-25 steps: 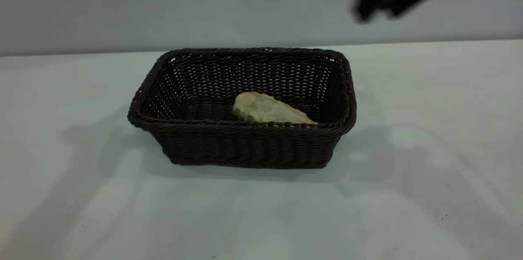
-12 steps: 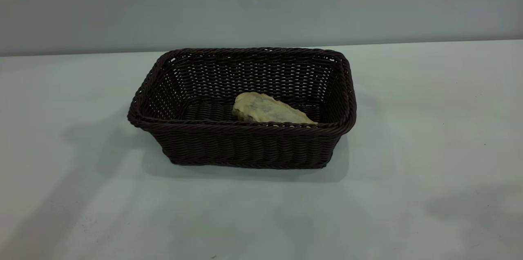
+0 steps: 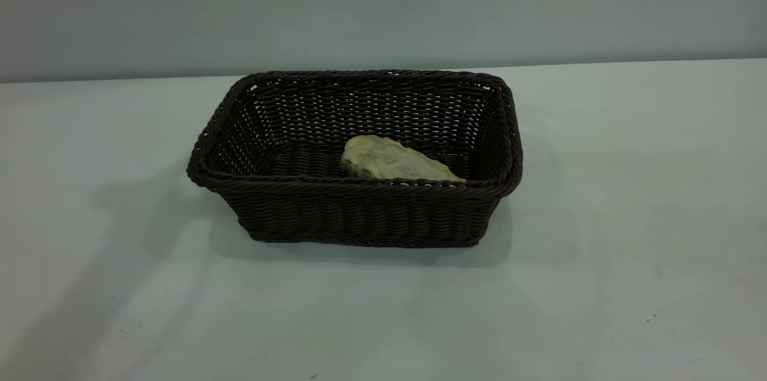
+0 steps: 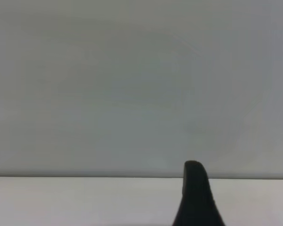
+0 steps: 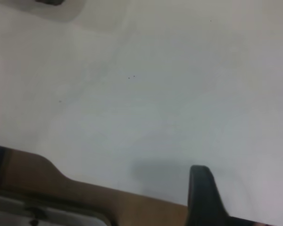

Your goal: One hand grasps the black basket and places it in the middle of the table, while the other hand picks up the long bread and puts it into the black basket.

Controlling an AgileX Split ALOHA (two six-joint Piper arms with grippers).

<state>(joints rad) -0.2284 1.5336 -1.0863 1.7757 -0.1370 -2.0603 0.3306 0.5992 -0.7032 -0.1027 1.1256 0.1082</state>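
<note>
The black basket (image 3: 359, 188) stands on the table (image 3: 629, 249) near its middle, seen in the exterior view. The long bread (image 3: 392, 162) lies inside it toward the front right, pale underside up, partly hidden by the front rim. Neither hand appears in the exterior view. In the left wrist view only a black tip of my left gripper (image 4: 194, 197) shows, above bare table and facing a grey wall. In the right wrist view a black tip of my right gripper (image 5: 203, 197) hangs over bare table near its edge. Nothing is held by either.
A grey wall (image 3: 383, 9) rises behind the table. In the right wrist view a brown wooden ledge (image 5: 85, 197) runs past the table's edge, and a dark object (image 5: 49, 2) sits far off in one corner.
One second ago a blurred black arm hung at the exterior view's top right; it has left the view. Its shadows on the table's right side have faded. Basket and bread have not moved.
</note>
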